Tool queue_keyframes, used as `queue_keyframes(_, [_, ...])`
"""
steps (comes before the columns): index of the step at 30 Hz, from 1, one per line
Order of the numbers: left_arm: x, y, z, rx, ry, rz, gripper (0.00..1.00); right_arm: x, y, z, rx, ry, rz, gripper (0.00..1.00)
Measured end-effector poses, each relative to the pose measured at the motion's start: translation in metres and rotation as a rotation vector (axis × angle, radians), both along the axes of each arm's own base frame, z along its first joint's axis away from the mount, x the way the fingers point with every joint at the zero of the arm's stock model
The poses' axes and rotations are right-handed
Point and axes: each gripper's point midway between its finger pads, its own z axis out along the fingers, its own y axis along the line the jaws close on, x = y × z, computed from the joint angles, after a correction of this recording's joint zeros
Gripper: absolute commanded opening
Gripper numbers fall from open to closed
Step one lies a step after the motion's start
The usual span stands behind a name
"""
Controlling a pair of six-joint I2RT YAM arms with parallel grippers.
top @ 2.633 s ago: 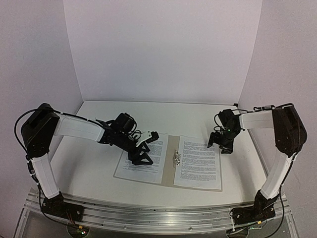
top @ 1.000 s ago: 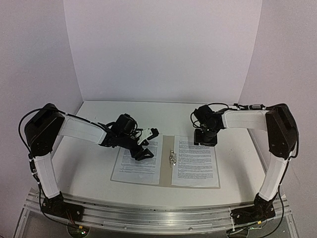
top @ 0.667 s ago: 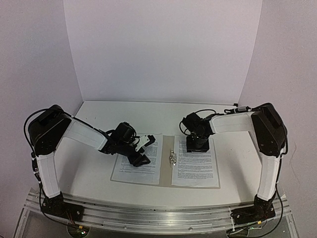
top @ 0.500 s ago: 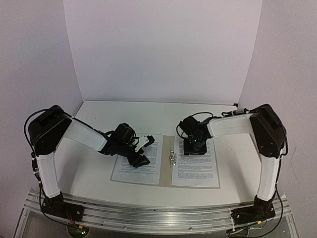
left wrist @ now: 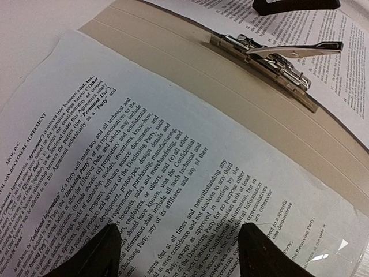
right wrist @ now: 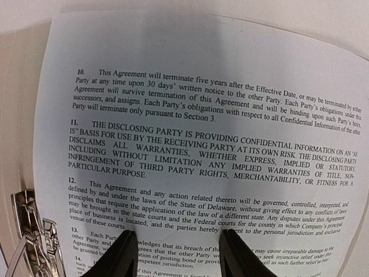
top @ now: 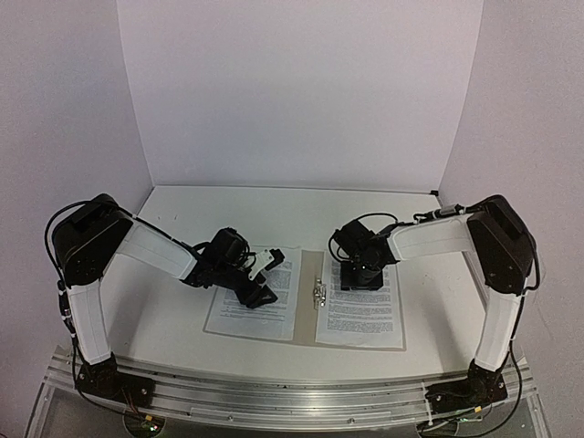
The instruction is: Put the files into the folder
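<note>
From above, the tan folder (top: 307, 318) lies open and flat on the white table (top: 164, 319). One printed paper lies on each cover: the left sheet (top: 248, 315) and the right sheet (top: 360, 319). The small metal clip (top: 318, 292) sits between them. The left gripper (top: 260, 292) is low over the left sheet. The right gripper (top: 362, 276) is low over the top part of the right sheet. In the left wrist view, the two black fingers (left wrist: 101, 254) stand wide apart. Only the flat sheet is under them, and they hold nothing. The clip shows farther off, on the folder's middle. In the right wrist view, the fingers (right wrist: 121, 257) stand partly apart, with their tips down at the printed sheet. They hold nothing. I cannot tell if they press on the paper. The clip sits at the lower left edge.
</note>
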Motion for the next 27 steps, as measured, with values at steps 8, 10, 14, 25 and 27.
queue_keyframes(8, [0.000, -0.001, 0.000, -0.003, -0.002, -0.001, 0.70, -0.011, -0.003, 0.000, 0.008, 0.027, 0.016, 0.53])
queue_keyframes(10, [-0.001, 0.000, 0.000, -0.003, -0.002, -0.001, 0.70, -0.012, -0.002, 0.000, 0.009, 0.029, 0.032, 0.54])
queue_keyframes(14, [-0.001, -0.001, 0.000, -0.007, -0.002, -0.006, 0.70, -0.013, -0.001, 0.000, 0.004, 0.034, 0.068, 0.54])
queue_keyframes(25, [-0.004, -0.001, 0.000, -0.027, 0.040, 0.021, 0.69, -0.004, 0.007, 0.000, -0.015, 0.039, 0.122, 0.56])
queue_keyframes(27, [-0.006, 0.000, 0.001, -0.030, 0.046, 0.025, 0.70, -0.003, 0.008, 0.001, -0.009, 0.041, 0.129, 0.57])
